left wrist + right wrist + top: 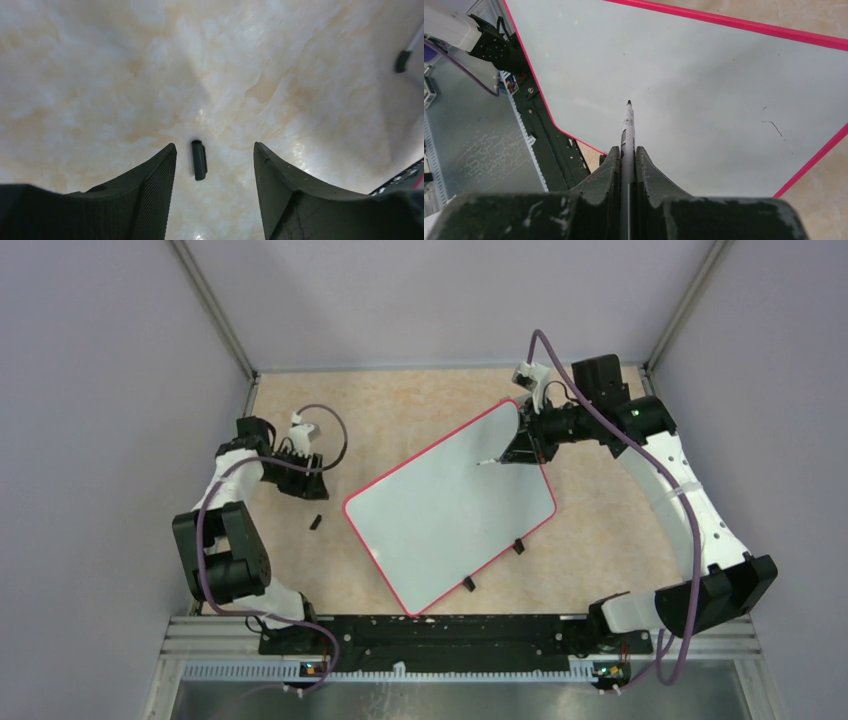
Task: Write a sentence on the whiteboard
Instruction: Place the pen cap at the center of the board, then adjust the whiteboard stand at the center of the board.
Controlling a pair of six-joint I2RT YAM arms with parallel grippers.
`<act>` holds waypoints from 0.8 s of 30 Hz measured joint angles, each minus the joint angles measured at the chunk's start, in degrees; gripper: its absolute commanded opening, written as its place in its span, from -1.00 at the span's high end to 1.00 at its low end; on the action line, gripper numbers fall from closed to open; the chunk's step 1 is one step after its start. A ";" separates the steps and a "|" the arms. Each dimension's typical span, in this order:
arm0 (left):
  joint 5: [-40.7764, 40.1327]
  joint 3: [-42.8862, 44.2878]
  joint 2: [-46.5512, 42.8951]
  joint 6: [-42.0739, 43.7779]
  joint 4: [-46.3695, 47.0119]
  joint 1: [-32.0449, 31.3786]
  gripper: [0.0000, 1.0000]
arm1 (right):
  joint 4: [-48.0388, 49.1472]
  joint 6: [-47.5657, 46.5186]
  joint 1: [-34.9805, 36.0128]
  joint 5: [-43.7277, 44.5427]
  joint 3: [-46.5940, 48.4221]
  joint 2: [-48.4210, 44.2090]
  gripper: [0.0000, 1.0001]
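Note:
The whiteboard [440, 515] lies slanted on the table, white with a pink-red rim, and fills the right wrist view [704, 90]. No sentence shows on it, only a short thin black stroke [774, 127]. My right gripper [520, 448] is over the board's far right corner, shut [626, 150] on an uncapped marker [627, 125]. The marker's black tip points out over the board. My left gripper [305, 485] hangs over the table left of the board. Its jaws stand open [215, 147], and a small black marker cap [199, 160] lies on the table below the gap.
Two black clips [518, 546] [467, 584] sit on the board's near long edge. The cap [315, 522] lies just left of the board's left corner. Grey walls close the table at the back and sides. The arms' black base rail [430, 635] runs along the near edge.

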 measured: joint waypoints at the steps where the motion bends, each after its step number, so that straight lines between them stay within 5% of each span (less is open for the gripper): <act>1: 2.03 1.51 -0.11 0.66 -0.55 0.00 -0.25 | 0.00 0.00 0.00 -0.24 0.00 0.00 1.00; 12: 22.77 6.43 6.40 1.84 -3.34 -4.96 -0.01 | -1.31 0.00 0.00 -1.60 0.13 0.00 1.00; 24: 24.35 1.18 15.06 -5.01 4.00 -14.47 0.13 | -1.70 0.02 0.00 -1.55 0.15 0.00 1.00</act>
